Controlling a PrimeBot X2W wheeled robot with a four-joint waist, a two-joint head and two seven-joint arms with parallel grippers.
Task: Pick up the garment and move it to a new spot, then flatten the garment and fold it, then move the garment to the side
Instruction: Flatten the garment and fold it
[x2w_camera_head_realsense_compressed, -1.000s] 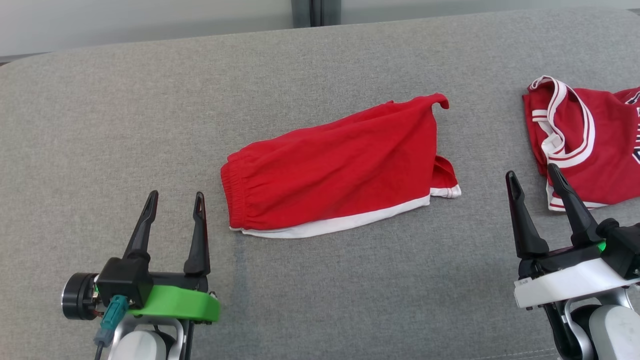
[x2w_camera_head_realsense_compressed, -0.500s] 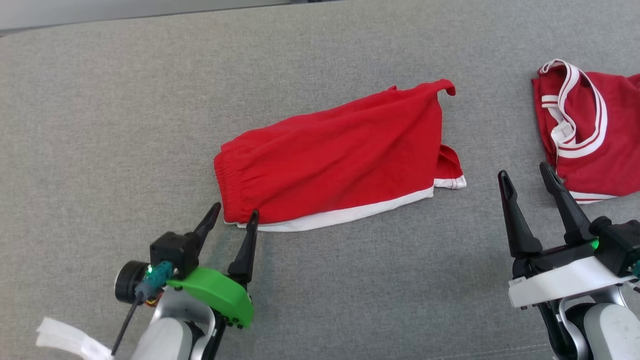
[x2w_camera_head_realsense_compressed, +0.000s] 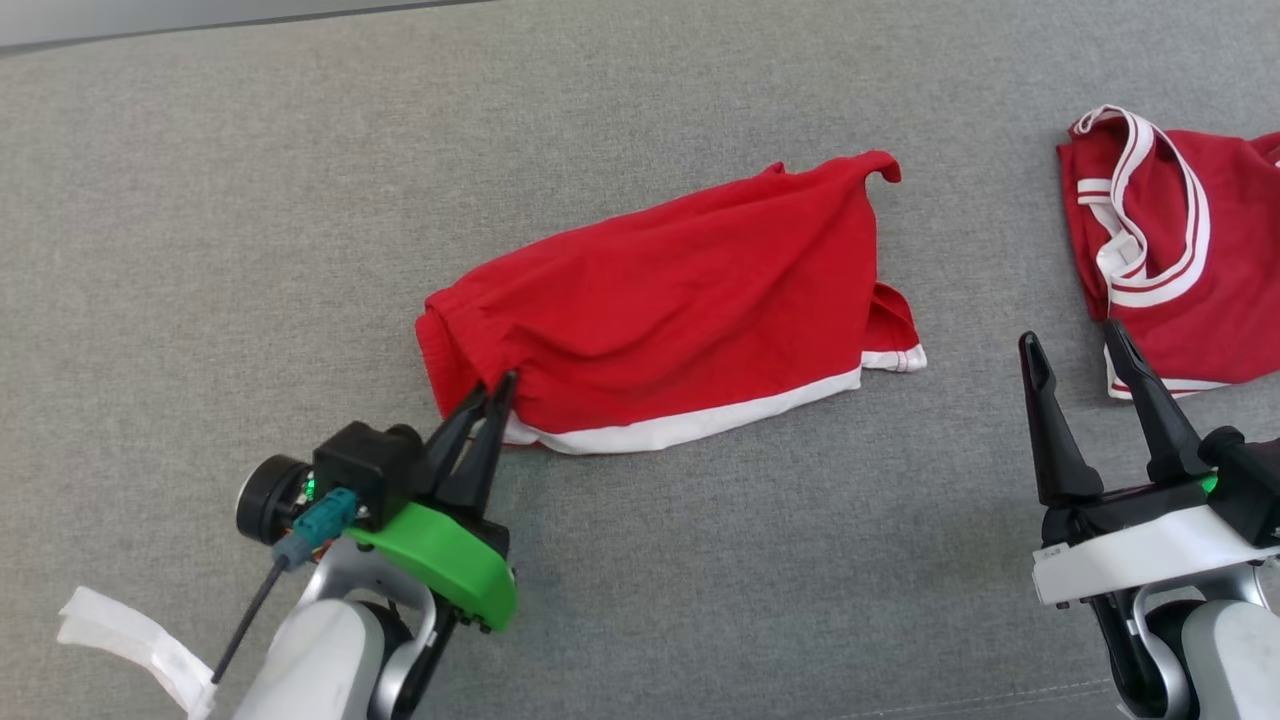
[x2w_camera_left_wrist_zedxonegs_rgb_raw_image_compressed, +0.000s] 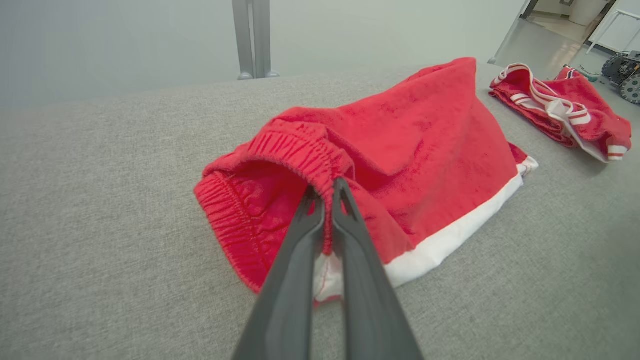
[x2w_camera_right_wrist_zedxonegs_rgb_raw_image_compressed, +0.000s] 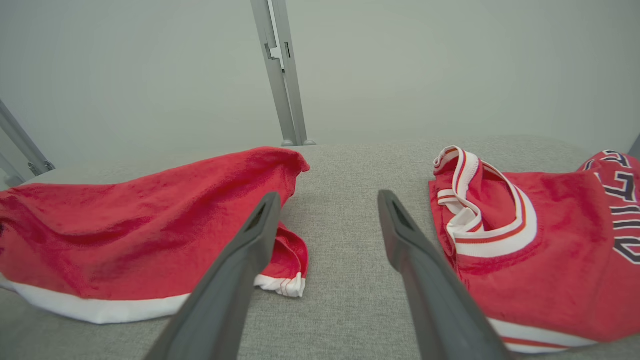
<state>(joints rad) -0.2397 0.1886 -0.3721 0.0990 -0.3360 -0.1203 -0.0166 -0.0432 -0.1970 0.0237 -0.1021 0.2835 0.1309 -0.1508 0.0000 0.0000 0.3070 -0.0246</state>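
Red shorts (x2w_camera_head_realsense_compressed: 680, 300) with a white hem lie folded in the middle of the grey surface. My left gripper (x2w_camera_head_realsense_compressed: 495, 392) is shut on the elastic waistband at their near-left corner, and that corner is lifted a little. The left wrist view shows the waistband (x2w_camera_left_wrist_zedxonegs_rgb_raw_image_compressed: 305, 155) pinched between the gripper's (x2w_camera_left_wrist_zedxonegs_rgb_raw_image_compressed: 325, 187) two fingertips. My right gripper (x2w_camera_head_realsense_compressed: 1072, 342) stands open at the lower right, apart from the shorts (x2w_camera_right_wrist_zedxonegs_rgb_raw_image_compressed: 130, 225), with nothing between its fingers (x2w_camera_right_wrist_zedxonegs_rgb_raw_image_compressed: 250, 240).
A red jersey (x2w_camera_head_realsense_compressed: 1190, 260) with white and red trim lies at the far right, just beyond my right gripper, also in the right wrist view (x2w_camera_right_wrist_zedxonegs_rgb_raw_image_compressed: 540, 235). The grey padded surface (x2w_camera_head_realsense_compressed: 250, 200) spreads wide to the left. A metal post (x2w_camera_right_wrist_zedxonegs_rgb_raw_image_compressed: 282, 75) stands behind its far edge.
My left gripper moved down and right to the shorts' waistband corner and shut on it, raising that corner slightly. The head camera tilted down. My right gripper stayed open and nearly still.
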